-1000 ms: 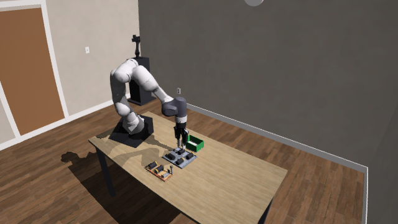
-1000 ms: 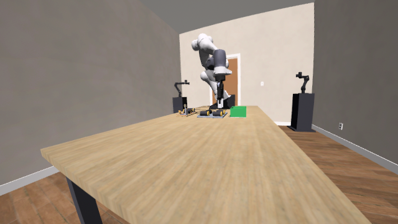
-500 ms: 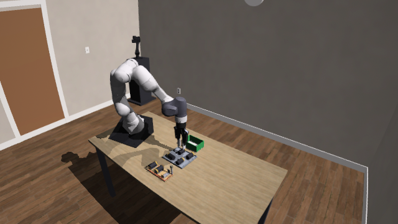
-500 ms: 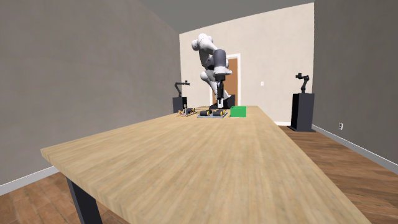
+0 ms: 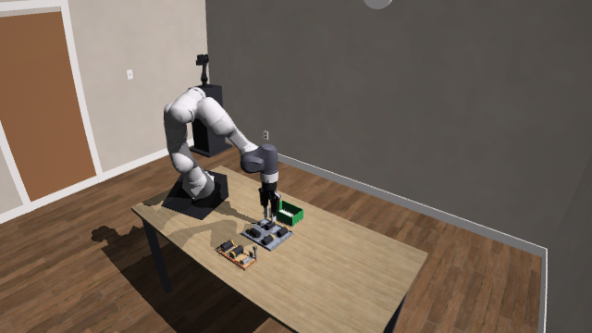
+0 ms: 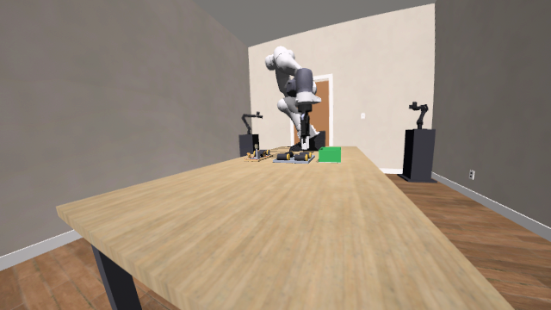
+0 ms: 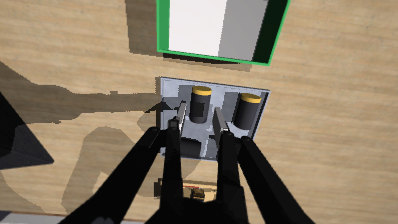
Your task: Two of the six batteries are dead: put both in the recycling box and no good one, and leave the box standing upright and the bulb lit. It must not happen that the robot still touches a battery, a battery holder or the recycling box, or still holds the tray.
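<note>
My gripper (image 5: 270, 219) (image 6: 305, 145) (image 7: 199, 112) is partly open and points down over the grey tray (image 5: 278, 242) (image 7: 172, 90). Its fingertips stand on either side of a dark, yellow-capped battery (image 5: 269, 226) (image 7: 201, 103), apart from it. A second battery (image 5: 282, 231) (image 7: 247, 112) lies to the right in the wrist view; two more (image 5: 254, 232) (image 5: 267, 240) share the tray. Two batteries (image 5: 227, 245) (image 5: 237, 251) sit in the orange-edged holder beside the bulb post (image 5: 254, 252) (image 6: 256, 150); I cannot tell whether it is lit. The green box (image 5: 294, 219) (image 6: 330, 155) (image 7: 163, 25) stands upright; no battery shows inside.
The wooden table (image 5: 333, 268) (image 6: 275, 224) carries everything. The box stands close behind the tray, and the holder lies on the tray's other side. The arm's black base plate (image 5: 185, 206) (image 7: 17, 142) is at the table's far end from the exterior view.
</note>
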You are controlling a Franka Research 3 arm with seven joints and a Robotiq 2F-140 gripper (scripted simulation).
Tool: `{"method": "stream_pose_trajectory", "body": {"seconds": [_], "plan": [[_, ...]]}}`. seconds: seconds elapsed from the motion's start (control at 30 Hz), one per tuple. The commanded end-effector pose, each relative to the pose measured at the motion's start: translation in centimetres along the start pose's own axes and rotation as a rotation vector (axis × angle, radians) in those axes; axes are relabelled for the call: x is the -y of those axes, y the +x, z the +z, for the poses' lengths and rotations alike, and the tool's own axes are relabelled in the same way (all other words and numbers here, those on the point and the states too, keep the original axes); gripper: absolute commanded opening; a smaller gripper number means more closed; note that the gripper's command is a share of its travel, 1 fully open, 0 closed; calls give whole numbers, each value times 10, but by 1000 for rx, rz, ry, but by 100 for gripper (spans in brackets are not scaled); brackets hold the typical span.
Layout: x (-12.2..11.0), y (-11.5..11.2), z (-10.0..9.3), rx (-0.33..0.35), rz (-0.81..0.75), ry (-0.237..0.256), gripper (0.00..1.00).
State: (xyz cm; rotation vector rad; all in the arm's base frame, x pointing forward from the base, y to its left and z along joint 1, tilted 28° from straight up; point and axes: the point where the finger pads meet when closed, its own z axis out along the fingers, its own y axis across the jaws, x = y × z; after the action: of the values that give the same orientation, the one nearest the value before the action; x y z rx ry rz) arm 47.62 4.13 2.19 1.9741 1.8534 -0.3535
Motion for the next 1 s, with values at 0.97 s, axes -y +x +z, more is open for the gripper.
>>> {"method": "stream_pose_trajectory", "body": {"seconds": [0.97], "plan": [[-1, 1, 35, -2, -4, -2, 29]]}}
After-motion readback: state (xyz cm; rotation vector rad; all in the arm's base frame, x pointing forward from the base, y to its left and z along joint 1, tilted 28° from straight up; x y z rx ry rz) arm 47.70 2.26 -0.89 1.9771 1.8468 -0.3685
